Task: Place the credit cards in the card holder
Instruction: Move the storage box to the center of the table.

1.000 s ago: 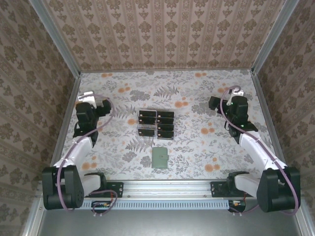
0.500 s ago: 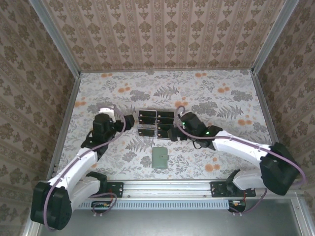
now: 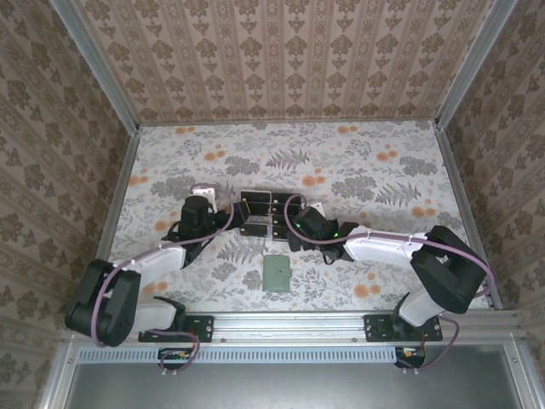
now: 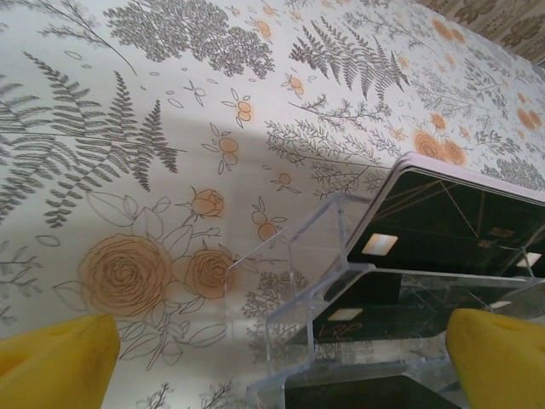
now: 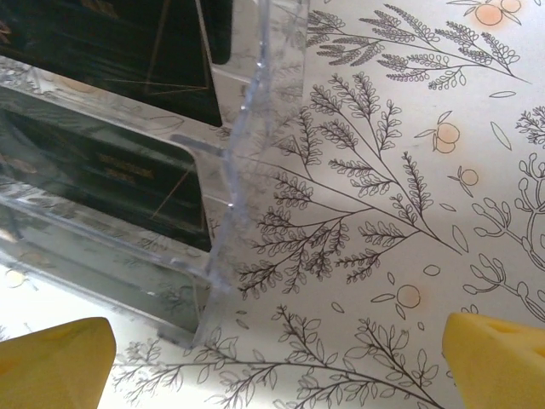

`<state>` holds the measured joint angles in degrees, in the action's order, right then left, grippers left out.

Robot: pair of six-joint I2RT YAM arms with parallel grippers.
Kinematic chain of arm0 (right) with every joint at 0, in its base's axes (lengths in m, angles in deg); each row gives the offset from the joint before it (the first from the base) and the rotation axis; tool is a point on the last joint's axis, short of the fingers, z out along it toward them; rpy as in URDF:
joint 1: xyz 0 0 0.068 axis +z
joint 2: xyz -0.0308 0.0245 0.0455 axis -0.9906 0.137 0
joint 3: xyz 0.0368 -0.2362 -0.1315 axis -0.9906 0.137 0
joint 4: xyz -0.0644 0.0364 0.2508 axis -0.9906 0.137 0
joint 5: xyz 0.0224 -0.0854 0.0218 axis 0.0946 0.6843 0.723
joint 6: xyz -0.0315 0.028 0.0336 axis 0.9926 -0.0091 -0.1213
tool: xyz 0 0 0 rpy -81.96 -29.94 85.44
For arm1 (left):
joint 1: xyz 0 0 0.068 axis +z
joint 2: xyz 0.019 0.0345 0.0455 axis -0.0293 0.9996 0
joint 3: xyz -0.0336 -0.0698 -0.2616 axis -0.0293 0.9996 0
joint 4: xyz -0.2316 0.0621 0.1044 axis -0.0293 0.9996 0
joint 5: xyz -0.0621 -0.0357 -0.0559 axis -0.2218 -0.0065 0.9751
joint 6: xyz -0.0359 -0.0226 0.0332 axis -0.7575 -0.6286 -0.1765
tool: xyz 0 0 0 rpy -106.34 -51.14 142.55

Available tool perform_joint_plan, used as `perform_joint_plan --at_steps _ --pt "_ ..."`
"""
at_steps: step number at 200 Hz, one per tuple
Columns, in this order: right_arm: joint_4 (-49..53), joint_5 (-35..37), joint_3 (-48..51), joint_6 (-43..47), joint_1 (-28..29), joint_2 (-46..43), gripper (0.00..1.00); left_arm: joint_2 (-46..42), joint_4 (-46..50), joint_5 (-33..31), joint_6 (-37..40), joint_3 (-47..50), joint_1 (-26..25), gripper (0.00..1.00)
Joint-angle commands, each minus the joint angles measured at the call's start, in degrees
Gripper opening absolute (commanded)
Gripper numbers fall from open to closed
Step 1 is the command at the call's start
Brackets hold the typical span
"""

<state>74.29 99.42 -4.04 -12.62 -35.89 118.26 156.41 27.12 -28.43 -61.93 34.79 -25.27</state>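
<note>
Wide open and empty, the left gripper (image 3: pixel 228 220) and right gripper (image 3: pixel 288 230) flank the clear plastic tray (image 4: pixel 294 247) of small black rectangular credit cards (image 4: pixel 451 213), well apart from the flat grey-green card holder (image 3: pixel 276 274): likely the reach to take the tray by its two sides, which next calls for closing both grippers on it.

A floral-patterned table (image 3: pixel 383 170) carries a clear plastic tray (image 4: pixel 294 281) of black credit cards (image 3: pixel 255 203) at its centre — and a grey-green card holder (image 3: pixel 276 273) lying flat nearer the front edge

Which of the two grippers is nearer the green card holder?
The right gripper, at the clear tray's near right corner; the left gripper is farther off, at its left side.
</note>
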Motion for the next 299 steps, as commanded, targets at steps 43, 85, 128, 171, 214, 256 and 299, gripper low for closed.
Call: perform_joint_plan --at_steps 43,85,128,171,214,256,299 --pt "-2.0 6.1 -0.9 -2.1 -2.9 2.0 1.00 10.3 -8.4 4.2 -4.3 -7.8 -1.8 1.00" --pt "-2.0 6.9 -0.6 -2.4 -7.3 1.6 1.00 15.7 -10.0 4.0 -5.4 -12.4 -5.3 1.00" --pt "-2.4 6.3 0.9 -2.7 -12.8 0.3 1.00 21.7 -10.5 3.4 -6.1 -19.1 -8.8 1.00" --pt "-2.4 5.6 3.3 -2.2 -19.0 -2.4 1.00 29.1 -10.3 3.5 -6.5 -28.1 -12.7 1.00" --pt "-2.8 2.8 4.7 -1.0 -26.0 -4.7 1.00 36.1 -8.7 3.7 -6.6 -37.7 -16.2 1.00" --pt "-1.4 1.0 2.7 -1.1 -29.4 -3.6 1.00 40.7 -7.2 3.3 -6.9 -44.0 -18.4 1.00" --pt "-0.1 -2.3 3.2 -0.9 -29.8 -6.3 1.00 41.4 -7.2 2.7 -6.6 -44.7 -18.2 1.00"
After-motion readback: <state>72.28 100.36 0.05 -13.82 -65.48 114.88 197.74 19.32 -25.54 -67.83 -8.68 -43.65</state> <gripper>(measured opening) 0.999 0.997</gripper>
